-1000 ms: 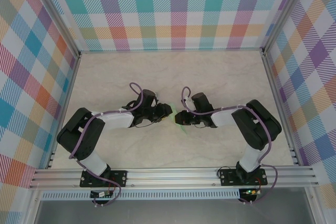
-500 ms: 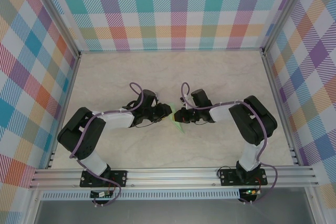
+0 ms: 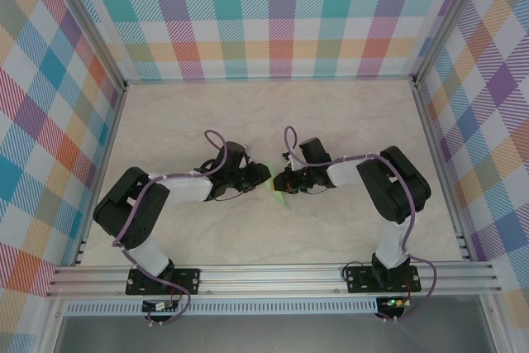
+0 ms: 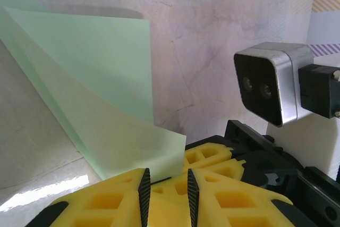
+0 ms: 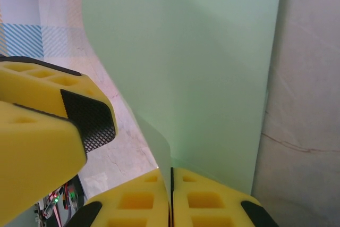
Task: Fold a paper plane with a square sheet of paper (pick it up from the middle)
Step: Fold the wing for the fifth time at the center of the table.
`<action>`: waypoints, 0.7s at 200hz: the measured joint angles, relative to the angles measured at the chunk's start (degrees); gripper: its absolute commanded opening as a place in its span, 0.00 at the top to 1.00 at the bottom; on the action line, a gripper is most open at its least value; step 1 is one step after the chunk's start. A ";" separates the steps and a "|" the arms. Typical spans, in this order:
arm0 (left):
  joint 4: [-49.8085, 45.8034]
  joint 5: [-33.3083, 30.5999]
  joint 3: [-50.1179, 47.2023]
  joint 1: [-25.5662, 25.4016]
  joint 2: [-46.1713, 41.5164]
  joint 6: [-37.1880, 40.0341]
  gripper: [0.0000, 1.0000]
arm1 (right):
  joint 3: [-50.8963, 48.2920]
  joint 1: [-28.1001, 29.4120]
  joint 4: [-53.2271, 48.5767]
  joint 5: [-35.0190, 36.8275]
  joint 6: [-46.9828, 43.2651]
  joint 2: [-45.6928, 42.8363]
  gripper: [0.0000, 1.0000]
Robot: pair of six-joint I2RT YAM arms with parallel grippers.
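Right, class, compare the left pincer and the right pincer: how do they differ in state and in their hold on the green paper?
The left pincer has its jaws apart, a gap showing; the right pincer has its jaws pressed together. The right pincer clamps the square sheet of paper by its edge; whether the left pincer grips it is unclear. Both have yellow fingers.

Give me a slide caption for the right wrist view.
Right hand shut on an edge of the pale green square sheet of paper.

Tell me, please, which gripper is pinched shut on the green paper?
The right gripper: its jaws meet on the paper, while the left gripper shows its jaws standing apart.
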 measured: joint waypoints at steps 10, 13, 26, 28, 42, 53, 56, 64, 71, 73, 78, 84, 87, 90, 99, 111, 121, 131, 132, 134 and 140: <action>0.50 0.00 -0.22 0.00 0.09 0.00 0.73 | 0.39 -0.04 -0.52 -0.17 0.00 0.28 0.93; 0.59 0.00 -0.28 0.00 0.11 0.00 0.73 | 0.48 -0.09 -0.59 -0.17 0.00 0.39 0.93; 0.90 0.00 -0.44 0.00 0.17 0.00 0.73 | 0.70 -0.20 -0.94 -0.17 0.00 0.79 0.93; 0.90 0.00 -0.46 0.00 0.20 0.00 0.73 | 0.72 -0.20 -0.98 -0.17 0.00 0.83 0.93; 0.94 -0.02 -0.63 0.00 0.26 0.00 0.74 | 0.83 -0.28 -1.36 -0.15 0.02 1.16 0.93; 0.92 -0.02 -0.74 0.00 0.39 0.00 0.74 | 0.94 -0.37 -1.60 -0.17 0.09 1.31 0.93; 0.94 -0.02 -0.74 0.00 0.39 0.00 0.74 | 0.98 -0.42 -1.70 -0.20 0.13 1.31 0.93; 0.94 -0.02 -0.74 0.00 0.48 0.00 0.74 | 1.05 -0.48 -1.84 -0.20 0.15 1.33 0.93; 0.94 -0.02 -0.74 0.00 0.52 0.02 0.74 | 1.09 -0.55 -1.90 -0.20 0.15 1.36 0.93; 0.94 -0.02 -0.74 0.00 0.52 0.02 0.74 | 1.09 -0.59 -1.97 -0.20 0.17 1.38 0.93; 0.94 -0.02 -0.74 0.00 0.57 0.02 0.74 | 1.11 -0.63 -1.99 -0.24 0.17 1.42 0.94; 0.96 -0.02 -0.74 0.00 0.61 0.02 0.74 | 1.16 -0.63 -2.03 -0.24 0.20 1.46 0.94; 0.96 -0.02 -0.74 0.00 0.63 0.02 0.74 | 1.16 -0.63 -2.05 -0.24 0.20 1.46 0.94; 0.96 -0.02 -0.74 0.00 0.66 0.02 0.74 | 1.18 -0.66 -2.10 -0.24 0.20 1.51 0.94; 1.05 0.00 -0.74 0.00 0.76 0.02 0.75 | 1.20 -0.68 -2.16 -0.35 0.31 1.55 0.94; 1.31 0.02 -0.74 0.00 1.01 0.04 0.75 | 1.27 -0.79 -2.21 -0.42 0.37 1.62 0.94; 1.64 0.04 -0.74 0.00 1.33 0.07 0.75 | 1.38 -0.85 -2.29 -0.61 0.39 1.75 0.94; 2.23 0.13 -0.74 0.00 1.86 0.17 0.76 | 1.49 -0.92 -2.43 -0.81 0.42 1.95 0.94; 2.23 0.15 -0.74 0.00 1.88 0.20 0.76 | 1.51 -0.92 -2.43 -0.83 0.42 1.95 0.94; 2.34 0.17 -0.74 0.00 1.97 0.20 0.76 | 1.53 -0.94 -2.47 -0.85 0.42 1.97 0.94; 2.58 0.20 -0.74 0.00 2.29 0.20 0.77 | 1.57 -0.94 -2.54 -0.98 0.42 2.03 0.94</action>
